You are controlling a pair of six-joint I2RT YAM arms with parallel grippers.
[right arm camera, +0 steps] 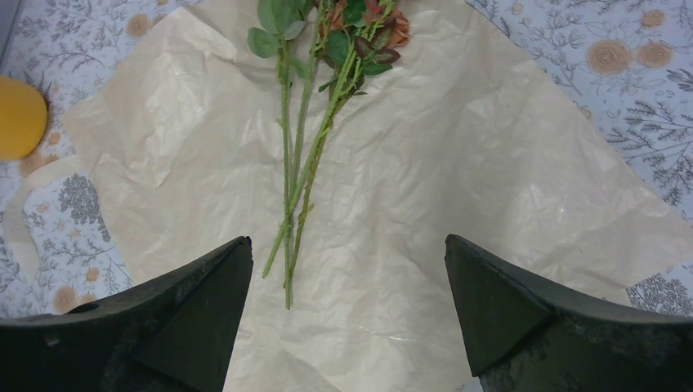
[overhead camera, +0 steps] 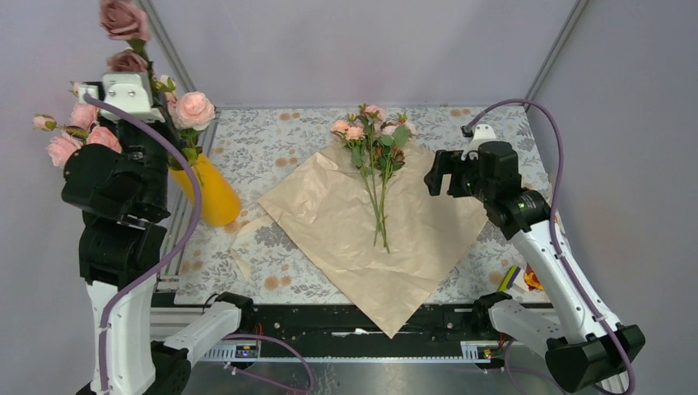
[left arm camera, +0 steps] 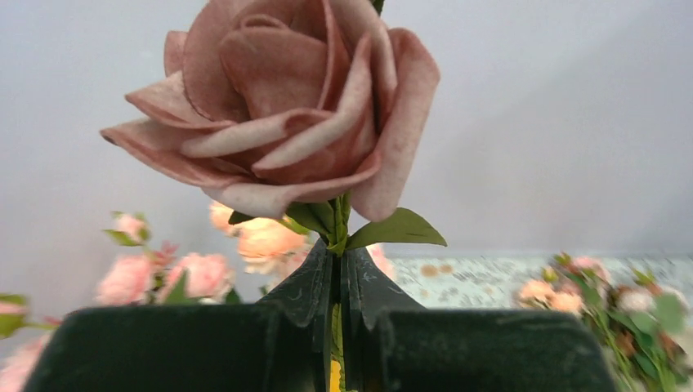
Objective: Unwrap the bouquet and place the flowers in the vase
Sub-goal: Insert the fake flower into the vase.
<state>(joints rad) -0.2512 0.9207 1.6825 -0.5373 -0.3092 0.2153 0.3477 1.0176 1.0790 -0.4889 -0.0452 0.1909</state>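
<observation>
1. The flowers (overhead camera: 372, 140) lie on the opened paper (overhead camera: 329, 222) in the middle of the counter (overhead camera: 247, 148), heads far and stems near. The vase (overhead camera: 216, 197) is at the left, well apart.
2. The right arm (overhead camera: 527, 222) reaches in from the right. Its gripper (right arm camera: 347, 253) is spread wide above the stem ends and touches nothing.
3. The left arm (overhead camera: 115, 189) is held high at the far left, its gripper (left arm camera: 339, 261) pinching a mauve rose (left arm camera: 286, 106) just under the bloom.
4. The stems (right arm camera: 298, 188) look light, thin, wiry and probably slippery. They are best pinched together low on the bare part, away from the soft petals.
</observation>
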